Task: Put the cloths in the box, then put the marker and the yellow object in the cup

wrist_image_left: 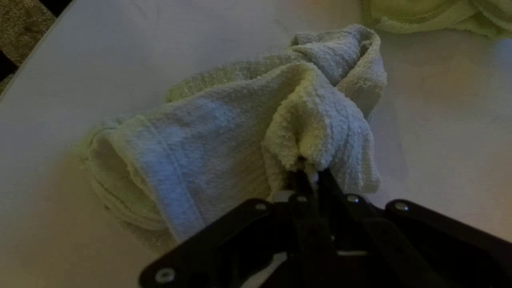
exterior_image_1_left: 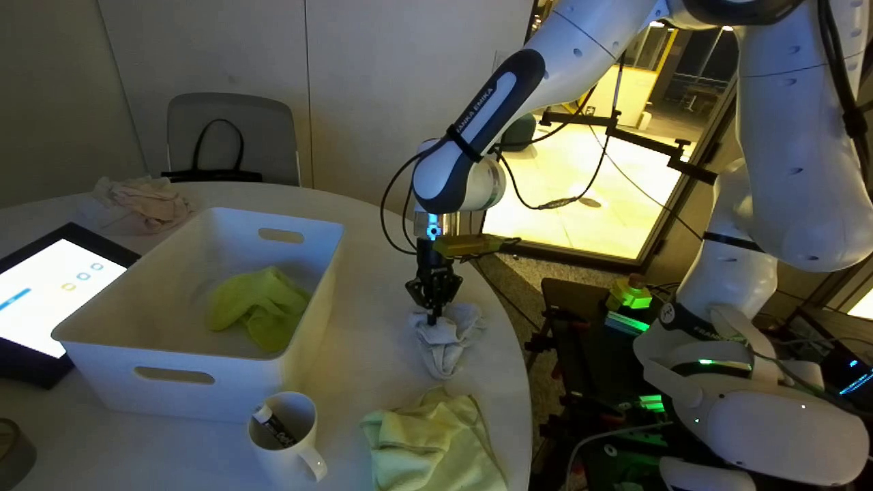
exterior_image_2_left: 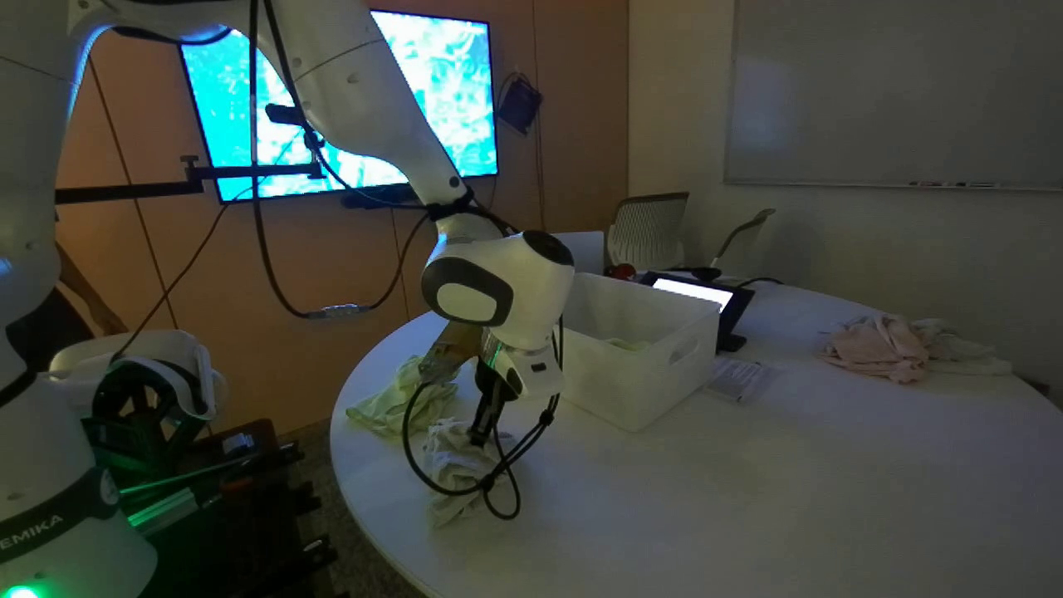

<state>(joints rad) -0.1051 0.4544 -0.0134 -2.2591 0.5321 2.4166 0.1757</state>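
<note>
My gripper points down and is nearly shut at a fold of the white cloth; in the wrist view the fingertips touch this cloth. The cloth still rests on the table. A pale yellow-green cloth lies beside it, also in an exterior view. The white box holds a yellow-green cloth; the box also shows in an exterior view. The white cup holds the marker. I cannot make out a yellow object apart from the cloths.
Pink and white cloths lie on the far part of the round table, also in an exterior view. A lit tablet stands beside the box. A dark round object sits at the table's left in that view.
</note>
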